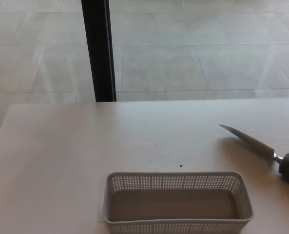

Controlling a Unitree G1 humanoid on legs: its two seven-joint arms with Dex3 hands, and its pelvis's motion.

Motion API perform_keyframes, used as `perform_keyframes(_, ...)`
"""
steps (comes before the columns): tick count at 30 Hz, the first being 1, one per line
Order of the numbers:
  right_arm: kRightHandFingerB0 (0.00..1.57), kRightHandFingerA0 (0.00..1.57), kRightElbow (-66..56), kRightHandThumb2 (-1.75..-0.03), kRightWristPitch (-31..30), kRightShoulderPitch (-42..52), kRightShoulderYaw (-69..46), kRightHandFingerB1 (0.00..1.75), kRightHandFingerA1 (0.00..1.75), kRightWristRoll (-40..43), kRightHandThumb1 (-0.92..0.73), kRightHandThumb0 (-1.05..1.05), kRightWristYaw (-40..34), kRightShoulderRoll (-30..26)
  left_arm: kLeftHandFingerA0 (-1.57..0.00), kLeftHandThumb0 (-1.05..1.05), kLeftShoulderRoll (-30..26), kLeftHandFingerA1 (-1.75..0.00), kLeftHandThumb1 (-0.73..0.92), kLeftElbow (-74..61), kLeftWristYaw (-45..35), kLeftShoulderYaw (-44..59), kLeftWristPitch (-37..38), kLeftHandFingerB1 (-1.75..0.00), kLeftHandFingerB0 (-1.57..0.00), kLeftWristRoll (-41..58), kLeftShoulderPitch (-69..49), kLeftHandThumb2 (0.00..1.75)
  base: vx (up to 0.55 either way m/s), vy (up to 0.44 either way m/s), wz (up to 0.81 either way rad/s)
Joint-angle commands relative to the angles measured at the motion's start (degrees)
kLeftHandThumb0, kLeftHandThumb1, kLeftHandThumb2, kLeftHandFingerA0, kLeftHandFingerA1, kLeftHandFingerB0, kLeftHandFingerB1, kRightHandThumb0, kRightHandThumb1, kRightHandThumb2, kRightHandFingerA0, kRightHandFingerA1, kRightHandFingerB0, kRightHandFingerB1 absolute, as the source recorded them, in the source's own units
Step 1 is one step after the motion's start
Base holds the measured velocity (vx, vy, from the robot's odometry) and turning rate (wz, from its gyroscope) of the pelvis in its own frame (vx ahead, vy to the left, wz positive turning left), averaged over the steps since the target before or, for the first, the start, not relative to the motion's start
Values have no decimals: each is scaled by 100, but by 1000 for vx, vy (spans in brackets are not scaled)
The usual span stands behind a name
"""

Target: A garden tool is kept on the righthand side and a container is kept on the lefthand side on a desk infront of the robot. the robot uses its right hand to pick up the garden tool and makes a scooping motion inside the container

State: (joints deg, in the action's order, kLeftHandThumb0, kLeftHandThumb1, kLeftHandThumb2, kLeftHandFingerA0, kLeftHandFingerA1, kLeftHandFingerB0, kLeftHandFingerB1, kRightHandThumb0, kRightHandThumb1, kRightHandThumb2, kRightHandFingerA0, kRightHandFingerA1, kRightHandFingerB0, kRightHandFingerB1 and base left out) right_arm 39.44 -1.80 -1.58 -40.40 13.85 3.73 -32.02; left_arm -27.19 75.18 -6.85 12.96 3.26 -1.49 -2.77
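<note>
A pale desk (61, 161) filled the lower part of the head view, with tiled floor beyond it and a black post (98, 48) standing at about 11 o'clock past the far edge. A grey perforated container (178, 222) sat at 6 o'clock near the front edge, empty, its long side running across the view. The garden tool (261, 150) lay flat on the desk at about 4 o'clock, well apart from the container, its narrow metal blade pointing toward 10 o'clock and its dark handle cut off by the picture's right edge. A tiny dark speck (181, 165) lay just beyond the container's far wall. Neither robot hand appeared, so their state could not be told.
</note>
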Motion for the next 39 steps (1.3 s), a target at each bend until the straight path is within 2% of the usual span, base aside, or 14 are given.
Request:
perform_keyframes(1, 0, 0, -1548, -110, -645, -529, -80, 42, 54, 241, -61, -105, -312, -420, -68, -45, -125, -66, 64, 5, -91, 66, 45, -49, -60, 85, -31, 60, 0, 0, 0)
perform_keyframes(2, 0, 0, -1804, -67, -727, -647, 111, 25, 69, 39, -78, -105, -277, -557, -67, -46, -126, -65, 65, 16, -101, 69, 55, -49, -60, 85, -38, 59, 0, 0, 0)
perform_keyframes(3, 0, 0, -1895, -67, -795, -676, 150, 25, 69, -19, -78, -105, -285, -586, -67, -46, -121, -65, 65, 19, -101, 74, 54, -49, -60, 90, -38, 59, 0, 0, 0)
perform_keyframes(4, 0, 13, -1988, -109, -814, -721, 203, 47, 64, -56, -63, -104, -268, -599, -67, -46, -127, -66, 65, 16, -97, 68, 61, -49, -60, 83, -43, 60, 0, 0, 0)
perform_keyframes(5, 0, 0, -2301, -109, -663, -875, 514, 48, 58, -347, -63, -105, -237, -662, -69, -46, -145, -73, 64, 7, -92, 52, 73, -50, -61, 65, -48, 59, 0, 0, 0)
perform_keyframes(8, 0, 0, -2642, -105, -524, -937, 1009, 40, 41, -803, -65, -102, -184, -767, -68, -43, -141, -72, 64, 3, -102, 89, 25, -50, -59, 106, -30, 59, 0, 0, 0)
perform_keyframes(9, 0, 0, -2988, -108, -477, -819, 1566, 32, 35, -1542, -65, -96, -252, -968, -65, -45, -147, -69, 65, -1, -77, 10, 66, -48, -58, 22, -48, 59, 0, 0, 0)
perform_keyframes(10, 0, 0, -3154, -86, -522, -831, 1727, 16, 22, -1572, -62, -97, -172, -968, -65, -45, -133, -68, 65, -12, -37, 14, 65, -49, -59, 27, -60, 59, 0, 0, 0)
perform_keyframes(11, 0, 0, -3175, -86, -546, -821, 1744, 16, 22, -1561, -62, -97, -191, -980, -65, -45, -133, -68, 65, -12, -37, 14, 65, -49, -59, 27, -60, 59, 0, 0, 0)
perform_keyframes(12, 0, 0, -3319, -104, -531, -819, 1922, 16, 23, -1551, -70, -105, -62, -938, -66, -45, -134, -65, 67, 22, 10, -56, 52, -48, -59, -53, -46, 59, 0, 0, 0)
perform_keyframes(15, 0, 0, -3490, -98, -519, -736, 2389, 5, 6, -1556, -67, -105, 230, -935, -64, -45, -120, -67, 68, 30, 2, -46, 56, -51, -59, -24, -43, 60, 0, 0, 0)
perform_keyframes(37, 0, 0, -1672, -103, 175, -781, 4579, 2, 14, -2604, -67, -100, 830, -1087, -64, -44, -106, -63, 67, -5, -16, -96, 54, -47, -57, -34, -16, 60, 0, 0, 0)
perform_keyframes(38, 0, 0, -1532, -88, 243, -862, 4626, 1, 0, -2655, -60, -89, 821, -1068, -62, -44, -98, -63, 66, 9, -47, -43, 29, -48, -56, 31, -13, 60, 0, 0, 0)
perform_keyframes(39, 0, 0, -1508, -64, 186, -894, 4657, 1, 0, -2685, -77, -86, 854, -1072, -65, -44, -90, -72, 66, 6, -23, -33, 14, -49, -59, 42, -15, 59, 0, 0, 0)
